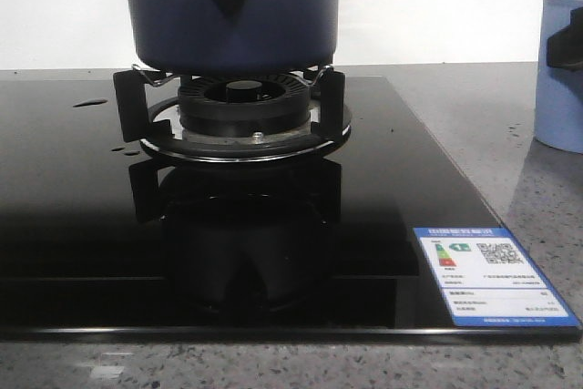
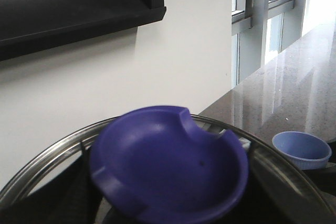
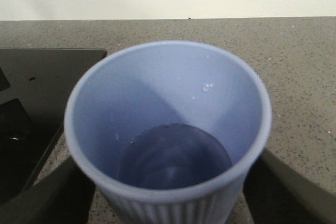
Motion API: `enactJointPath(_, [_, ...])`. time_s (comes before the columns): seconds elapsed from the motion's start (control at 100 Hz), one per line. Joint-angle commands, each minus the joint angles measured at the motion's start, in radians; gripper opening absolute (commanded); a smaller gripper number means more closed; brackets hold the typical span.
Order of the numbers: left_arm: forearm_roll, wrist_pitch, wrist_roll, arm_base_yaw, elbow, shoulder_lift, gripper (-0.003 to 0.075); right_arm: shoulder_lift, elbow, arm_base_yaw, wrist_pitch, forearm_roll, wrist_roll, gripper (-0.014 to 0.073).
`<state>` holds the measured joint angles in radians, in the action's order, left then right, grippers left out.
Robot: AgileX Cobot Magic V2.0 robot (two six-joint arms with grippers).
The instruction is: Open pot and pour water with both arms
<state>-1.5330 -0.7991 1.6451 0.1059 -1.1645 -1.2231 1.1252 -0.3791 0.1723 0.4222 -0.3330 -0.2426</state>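
The dark navy pot (image 1: 230, 8) stands on the gas burner (image 1: 239, 107) at the back centre; its top is cut off by the frame. In the left wrist view the glass lid's steel rim (image 2: 47, 153) and violet-blue knob (image 2: 168, 163) fill the foreground, raised against the wall. My left gripper (image 2: 168, 211) is shut on that knob, its fingers largely hidden. My right gripper (image 3: 168, 198) is shut on the pale blue ribbed cup (image 3: 168, 103), dark fingers (image 3: 47, 192) on both sides. Water lies in the cup's bottom. The cup (image 1: 562, 70) stands at the right edge on the counter.
The black glass hob (image 1: 82, 225) has an energy label (image 1: 492, 275) at its front right corner and a few droplets at the left. Grey speckled counter (image 1: 474, 116) runs right of it. A dark range hood (image 2: 68, 9) and a window (image 2: 273, 14) show behind.
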Motion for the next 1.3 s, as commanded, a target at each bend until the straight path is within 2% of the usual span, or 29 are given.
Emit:
enactJointPath(0.0, [-0.083, -0.001, -0.009, -0.003, -0.042, 0.033, 0.0316, -0.025, -0.029, 0.001, 0.086, 0.059, 0.007, 0.0265])
enactJointPath(0.09, [-0.081, -0.005, -0.01, -0.003, -0.042, 0.033, 0.0316, -0.065, -0.044, 0.001, 0.08, 0.138, 0.007, 0.0265])
enactJointPath(0.19, [-0.079, -0.005, -0.01, -0.005, -0.042, 0.036, 0.0316, -0.117, -0.11, 0.001, 0.034, 0.162, 0.007, 0.0265])
enactJointPath(0.41, [-0.074, 0.005, -0.01, -0.009, -0.042, 0.058, 0.0316, -0.147, -0.353, 0.03, -0.19, 0.267, 0.007, 0.0265])
enactJointPath(0.62, [-0.074, 0.026, -0.011, -0.009, -0.042, 0.076, 0.0316, -0.083, -0.567, 0.131, -0.321, 0.333, 0.007, 0.0265])
enactJointPath(0.8, [-0.024, 0.054, -0.111, -0.009, -0.042, 0.09, 0.0316, 0.016, -0.725, 0.21, -0.485, 0.416, 0.007, 0.0265])
enactJointPath(0.94, [-0.002, 0.056, -0.117, -0.009, -0.042, 0.099, 0.0316, 0.088, -0.829, 0.248, -0.584, 0.474, 0.005, 0.0265])
enactJointPath(1.29, [-0.019, 0.057, -0.118, -0.009, -0.042, 0.106, 0.0316, 0.184, -0.963, 0.303, -0.678, 0.488, -0.162, 0.0265])
